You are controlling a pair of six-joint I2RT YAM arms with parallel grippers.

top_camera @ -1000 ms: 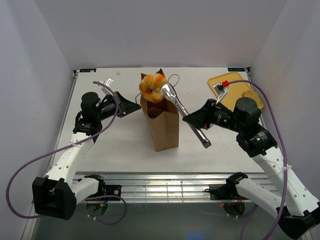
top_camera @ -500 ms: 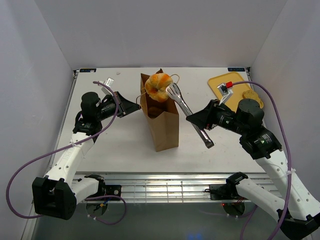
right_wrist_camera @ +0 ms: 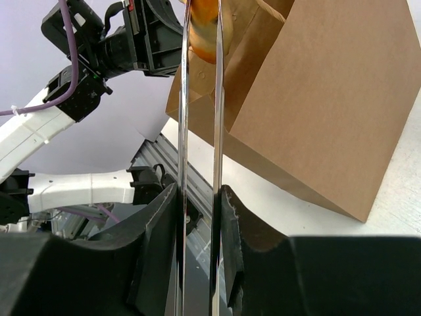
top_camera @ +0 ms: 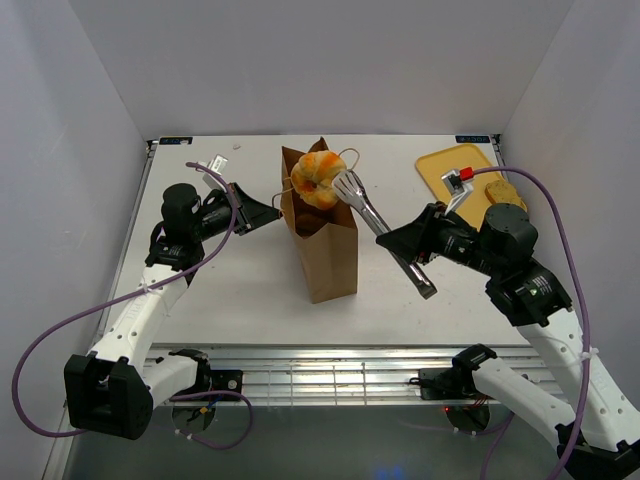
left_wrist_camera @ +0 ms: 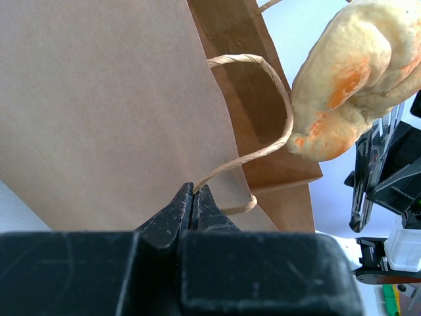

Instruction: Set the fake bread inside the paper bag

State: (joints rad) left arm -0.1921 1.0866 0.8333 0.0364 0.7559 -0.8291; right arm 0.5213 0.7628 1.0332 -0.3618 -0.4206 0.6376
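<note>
The brown paper bag (top_camera: 325, 250) stands upright mid-table with its mouth open. My left gripper (top_camera: 277, 212) is shut on the bag's twisted paper handle (left_wrist_camera: 263, 131), its tips (left_wrist_camera: 194, 191) pinching the loop's end. My right gripper (top_camera: 392, 240) holds metal tongs (top_camera: 370, 212), and its jaws (right_wrist_camera: 197, 191) are opening a little around both tong arms (right_wrist_camera: 217, 131). The tongs hold a golden-orange bread roll (top_camera: 316, 175) just above the bag's mouth. The roll also shows in the left wrist view (left_wrist_camera: 348, 79) and at the top of the right wrist view (right_wrist_camera: 202, 29).
A yellow tray (top_camera: 445, 170) lies at the back right, with another flat bread piece (top_camera: 503, 188) at its right edge beside my right arm. White walls enclose the table on three sides.
The tongs have carried the roll a little to the right over the bag's mouth. The right arm has drawn back to the right. The left gripper has stayed put.
</note>
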